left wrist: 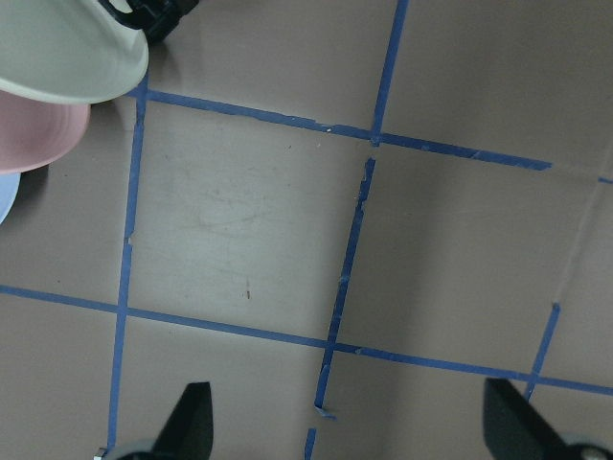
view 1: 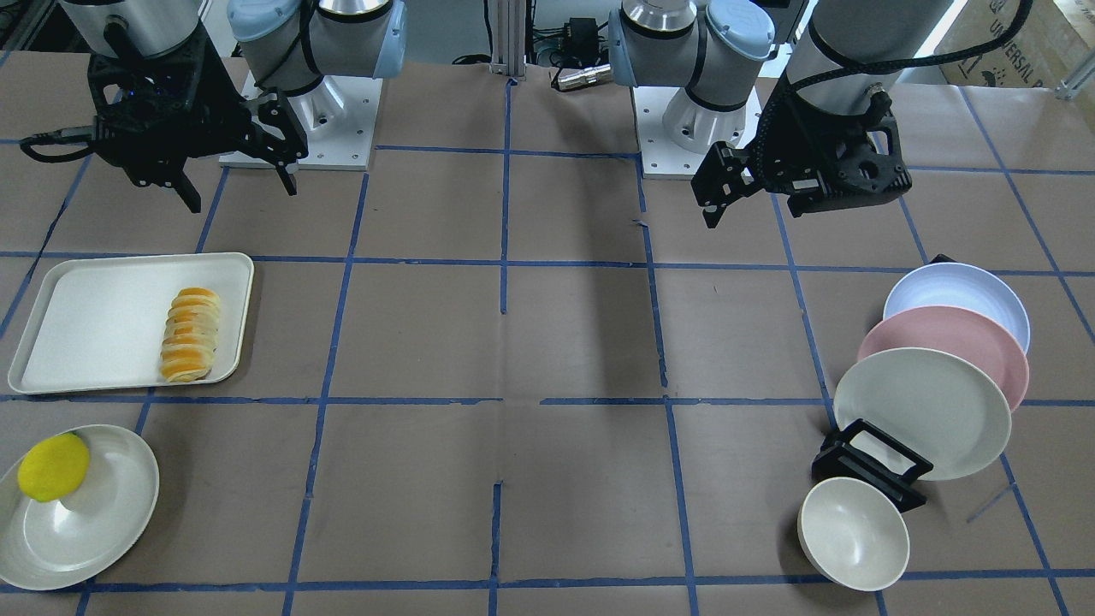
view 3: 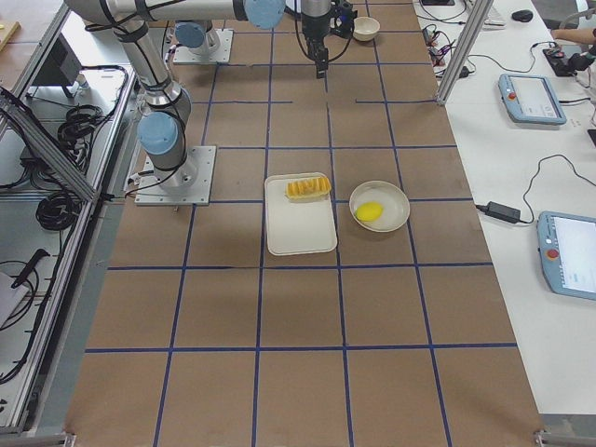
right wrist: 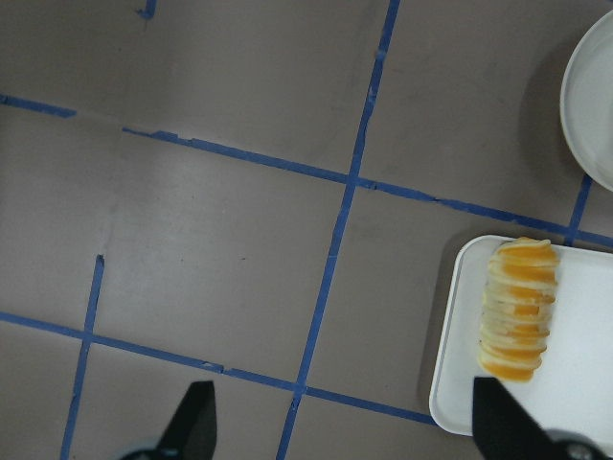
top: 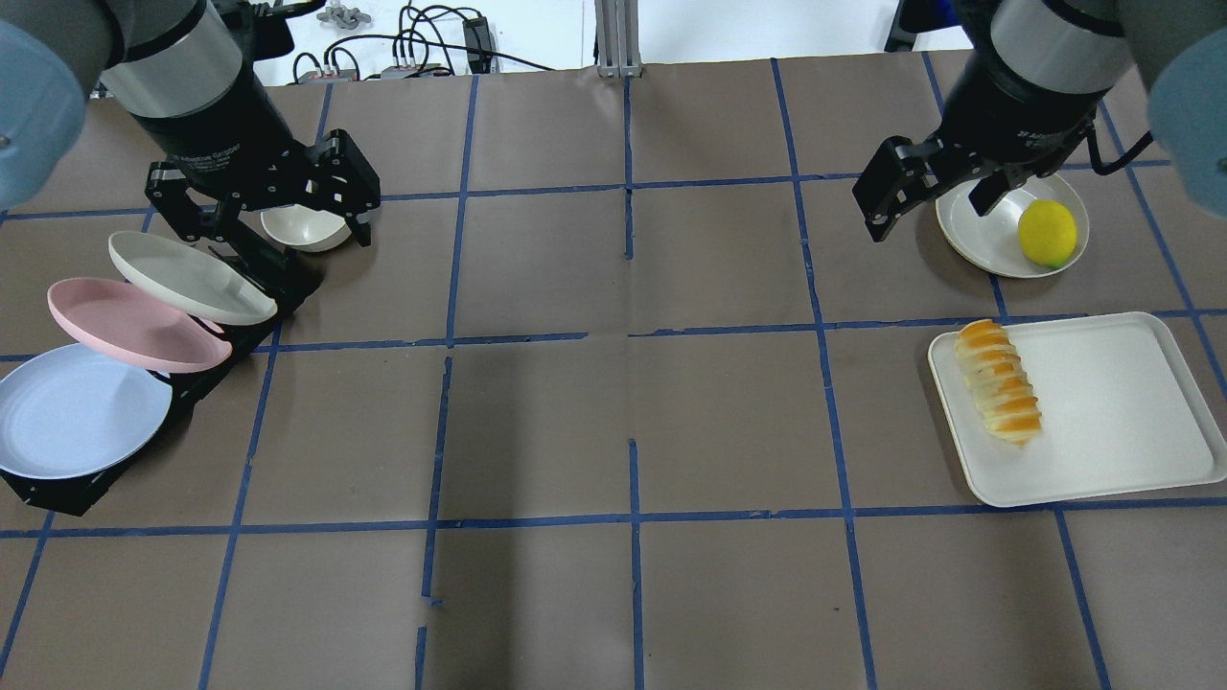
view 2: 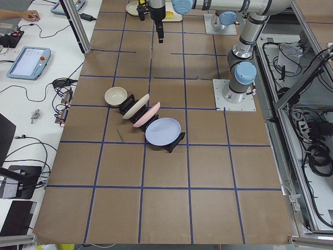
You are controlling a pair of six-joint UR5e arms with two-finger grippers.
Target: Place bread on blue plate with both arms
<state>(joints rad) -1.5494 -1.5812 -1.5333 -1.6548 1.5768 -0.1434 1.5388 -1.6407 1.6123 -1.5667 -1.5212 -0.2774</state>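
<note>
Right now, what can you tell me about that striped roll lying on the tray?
The bread is a short, elongated loaf of pale cream slices with orange-yellow stripes across it. It looks soft and whole. It lies flat on a cream-white rectangular tray, close to the short edge that faces the table's middle, with its length running along that edge. Only the tray touches it.
</note>
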